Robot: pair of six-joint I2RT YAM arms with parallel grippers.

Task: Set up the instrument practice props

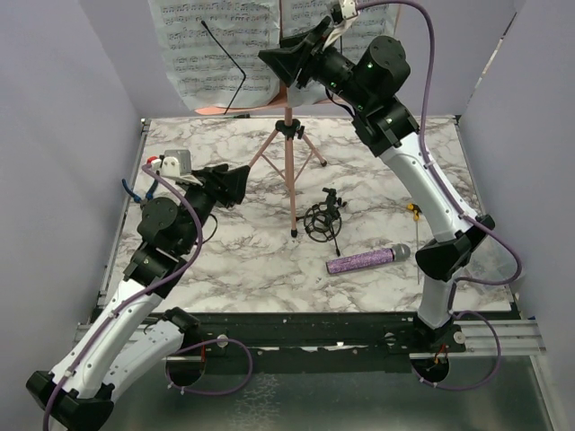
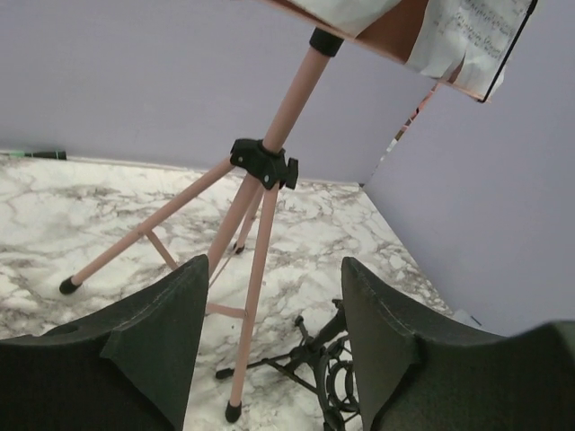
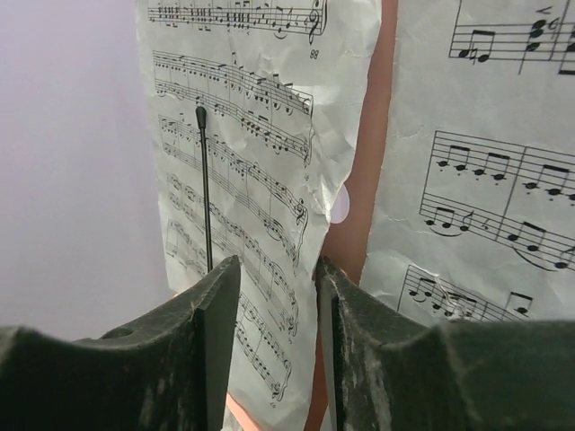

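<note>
The pink music stand (image 1: pixel 289 171) stands on its tripod at the back centre of the marble table. Two white sheet-music pages (image 1: pixel 218 47) lie on its desk, and a thin black wire arm (image 3: pixel 205 189) crosses the left page (image 3: pixel 256 189). My right gripper (image 1: pixel 272 59) is open just in front of that page's right edge (image 3: pixel 277 269), with nothing between its fingers. My left gripper (image 1: pixel 239 182) is open left of the tripod legs (image 2: pixel 265 224) and holds nothing (image 2: pixel 274 310). The black shock-mount (image 1: pixel 323 220) stands right of the legs (image 2: pixel 328 373). The glittery purple microphone (image 1: pixel 367 260) lies in front of it.
A yellow-handled screwdriver (image 1: pixel 413 212) lies by the right arm. Something blue-handled (image 1: pixel 133 191) shows at the table's left edge behind the left arm. Lilac walls close the table at left, back and right. A strip of the stand's pink desk (image 3: pixel 364 206) shows between the pages.
</note>
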